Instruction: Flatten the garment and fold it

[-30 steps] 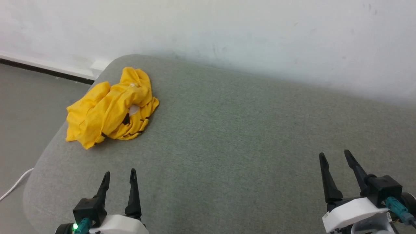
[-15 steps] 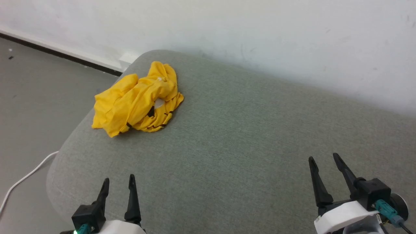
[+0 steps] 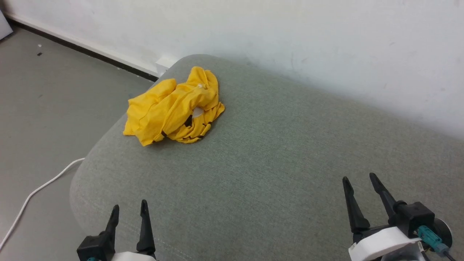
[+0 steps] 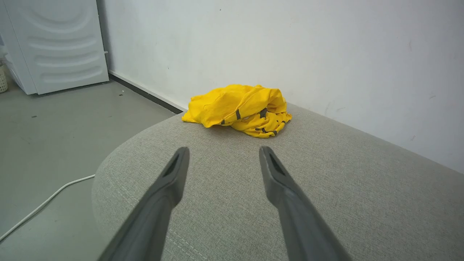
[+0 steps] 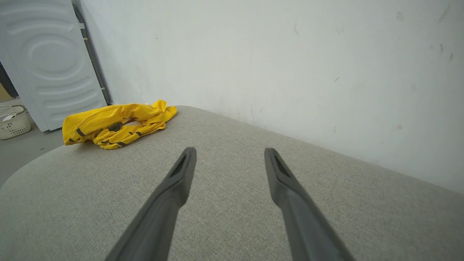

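The garment [image 3: 174,107], a bright yellow T-shirt with black stripe marks and a white patch, lies crumpled in a heap at the far left corner of a grey-green cushioned surface [image 3: 272,156]. It also appears in the left wrist view as the garment [image 4: 239,108] and in the right wrist view as the garment [image 5: 116,123]. My left gripper [image 3: 129,207] hovers open over the near left edge, well short of the heap. My right gripper [image 3: 359,177] stands open at the near right, far from it. Both hold nothing.
A white wall [image 3: 290,32] runs behind the cushion. Grey floor [image 3: 40,108] lies to the left with a white cable [image 3: 40,188] on it. A white appliance [image 4: 54,43] stands beyond, and a woven basket [image 5: 14,123] sits on the floor.
The head camera has turned left, so the garment and cushion shift right in the picture. The garment lies as before, and both grippers stay open.
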